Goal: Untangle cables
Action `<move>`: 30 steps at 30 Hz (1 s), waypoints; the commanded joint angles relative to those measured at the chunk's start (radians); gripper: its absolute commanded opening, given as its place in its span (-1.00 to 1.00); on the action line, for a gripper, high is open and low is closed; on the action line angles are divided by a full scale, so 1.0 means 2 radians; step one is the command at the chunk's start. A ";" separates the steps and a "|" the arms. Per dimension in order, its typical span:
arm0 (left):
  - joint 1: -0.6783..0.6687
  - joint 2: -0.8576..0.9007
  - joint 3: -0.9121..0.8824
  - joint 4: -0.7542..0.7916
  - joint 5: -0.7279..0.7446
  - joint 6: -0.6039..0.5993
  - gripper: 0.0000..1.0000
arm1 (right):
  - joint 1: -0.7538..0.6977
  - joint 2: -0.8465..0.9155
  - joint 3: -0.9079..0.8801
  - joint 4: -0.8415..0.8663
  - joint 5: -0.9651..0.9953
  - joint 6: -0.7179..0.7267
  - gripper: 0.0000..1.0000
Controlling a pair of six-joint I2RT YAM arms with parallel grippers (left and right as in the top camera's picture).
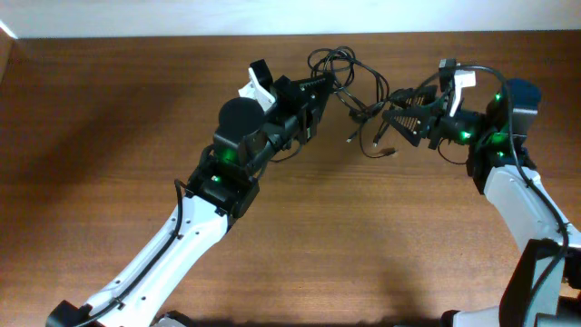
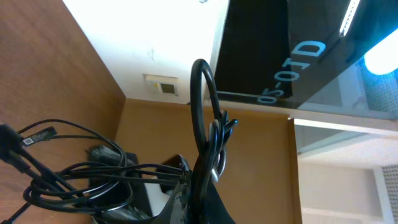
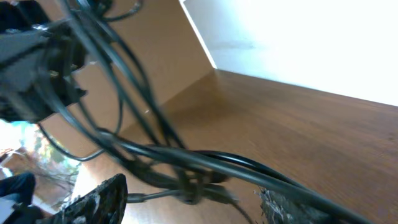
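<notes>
- Black cables (image 1: 356, 107): one tangled bunch near the far edge of the wooden table (image 1: 300, 227), strung between both grippers.
- Left gripper (image 1: 332, 89): clamped tight on the bunch's left-hand loops.
- Right gripper (image 1: 390, 114): fingers (image 3: 99, 199) spread apart, strands passing between them.

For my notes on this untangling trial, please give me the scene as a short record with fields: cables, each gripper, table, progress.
cables: thin black cables, one tangle between the two grippers
left gripper: left gripper shut on the cables
right gripper: right gripper open, strands running between its fingers
table: brown wooden table, tangle near its far edge
progress: not yet untangled
</notes>
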 commanded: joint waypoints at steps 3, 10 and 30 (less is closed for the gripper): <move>-0.003 -0.001 0.004 0.009 0.036 -0.007 -1.00 | 0.002 0.005 -0.005 -0.013 0.036 -0.040 0.40; -0.004 -0.001 0.004 -0.035 0.039 -0.007 -1.00 | 0.002 0.005 -0.005 0.043 -0.038 -0.040 0.39; 0.000 -0.001 0.004 -0.044 -0.002 -0.006 -1.00 | 0.002 0.005 -0.005 0.070 -0.101 -0.039 -0.91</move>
